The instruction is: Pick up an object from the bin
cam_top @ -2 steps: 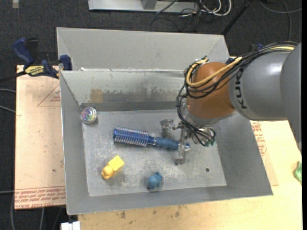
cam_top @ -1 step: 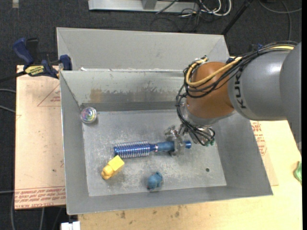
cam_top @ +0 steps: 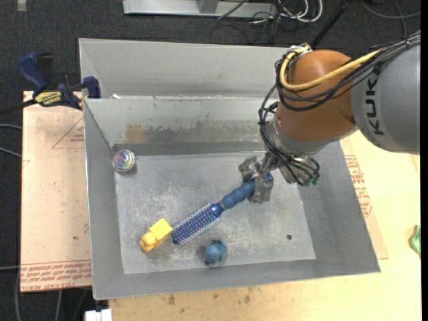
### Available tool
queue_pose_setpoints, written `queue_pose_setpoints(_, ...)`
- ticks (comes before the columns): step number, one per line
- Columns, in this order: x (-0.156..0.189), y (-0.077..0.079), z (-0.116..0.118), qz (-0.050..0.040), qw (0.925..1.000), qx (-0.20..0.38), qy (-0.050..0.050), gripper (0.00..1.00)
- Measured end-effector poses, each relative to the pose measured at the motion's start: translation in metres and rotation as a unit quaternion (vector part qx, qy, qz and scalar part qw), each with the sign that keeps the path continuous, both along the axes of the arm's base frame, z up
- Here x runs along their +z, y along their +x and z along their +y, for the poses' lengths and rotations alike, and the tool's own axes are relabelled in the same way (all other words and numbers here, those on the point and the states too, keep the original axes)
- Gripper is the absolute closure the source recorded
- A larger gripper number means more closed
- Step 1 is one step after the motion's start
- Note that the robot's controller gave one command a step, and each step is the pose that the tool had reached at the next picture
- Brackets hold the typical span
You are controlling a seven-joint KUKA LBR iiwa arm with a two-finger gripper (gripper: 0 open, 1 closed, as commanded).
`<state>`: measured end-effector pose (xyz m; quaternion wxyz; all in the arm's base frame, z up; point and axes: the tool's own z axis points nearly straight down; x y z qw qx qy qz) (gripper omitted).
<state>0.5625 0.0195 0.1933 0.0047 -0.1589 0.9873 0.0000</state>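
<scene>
A blue hairbrush (cam_top: 200, 221) lies slantwise on the bin floor, bristle head at the lower left and handle pointing up to the right. My gripper (cam_top: 257, 180) is down at the handle's upper end, open. One finger (cam_top: 249, 169) stands above the handle tip and the other finger (cam_top: 263, 191) just below it. A yellow block (cam_top: 156, 235) touches the brush's head at the lower left. A small blue lump (cam_top: 215, 252) lies just below the brush head.
A shiny round ball (cam_top: 124, 160) sits in the bin's far left corner by the back wall. The arm's orange cover and cables hang over the bin's right rear part.
</scene>
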Motion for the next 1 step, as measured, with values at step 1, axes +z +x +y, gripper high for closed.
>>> queue_pose_setpoints(1, 0.0421, -0.0142, 0.0088, 0.0019, 1.0000, 0.010, 0.000, 1.00)
